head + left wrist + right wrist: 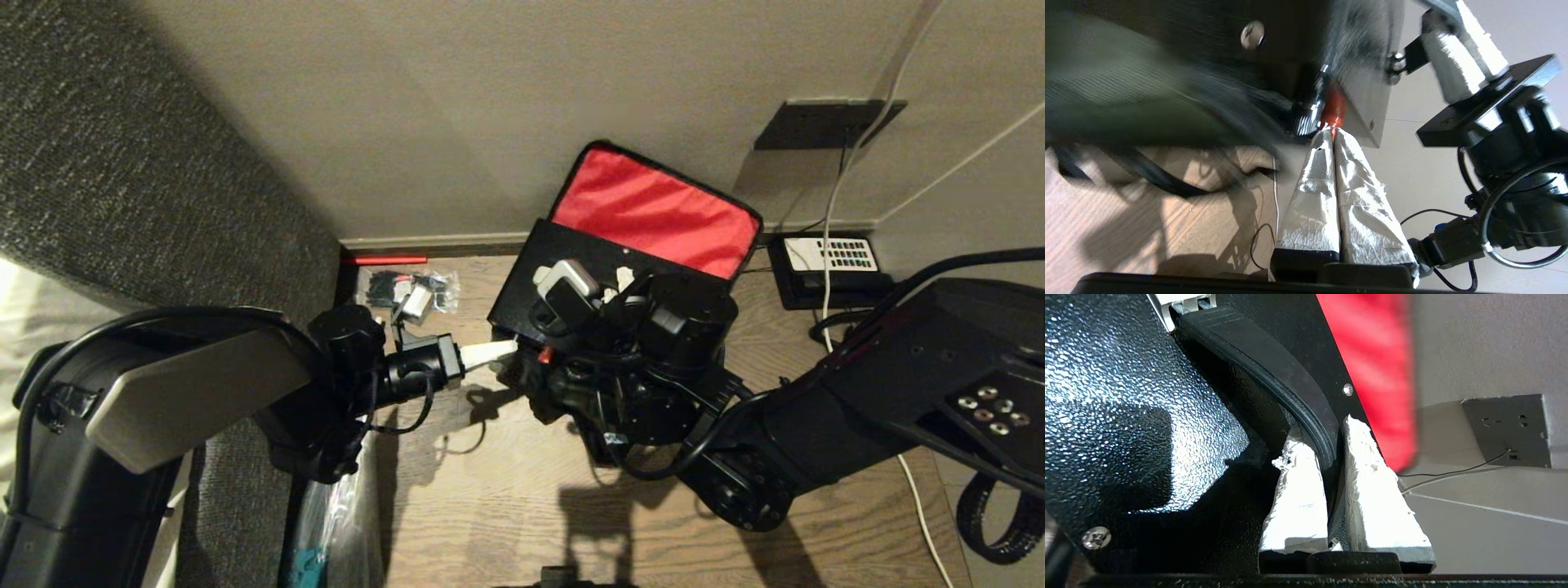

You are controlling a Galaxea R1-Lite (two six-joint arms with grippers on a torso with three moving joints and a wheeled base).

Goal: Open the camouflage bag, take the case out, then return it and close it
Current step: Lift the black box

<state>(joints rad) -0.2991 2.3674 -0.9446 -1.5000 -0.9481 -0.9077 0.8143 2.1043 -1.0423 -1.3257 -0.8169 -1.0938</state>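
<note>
The camouflage bag (563, 392) sits on the wooden floor by the wall, mostly hidden under my right arm. Its red-lined lid (653, 212) stands open against the wall. The black case (526, 286) is tilted up out of the bag. My right gripper (1318, 433) is shut on the case's curved black handle (1274, 363); in the head view only its white fingertips (624, 278) show. My left gripper (513, 348) reaches in from the left, shut (1334, 132) on a small red tab (1333, 111) at the bag's edge. The blurred green bag fabric (1126, 102) fills one side of the left wrist view.
A clear plastic bag (412, 294) of small parts lies by the grey sofa (122, 163). A black telephone with a white keypad (826, 261) sits right of the bag, under a wall socket (824, 122). A white cable (918, 498) trails across the floor.
</note>
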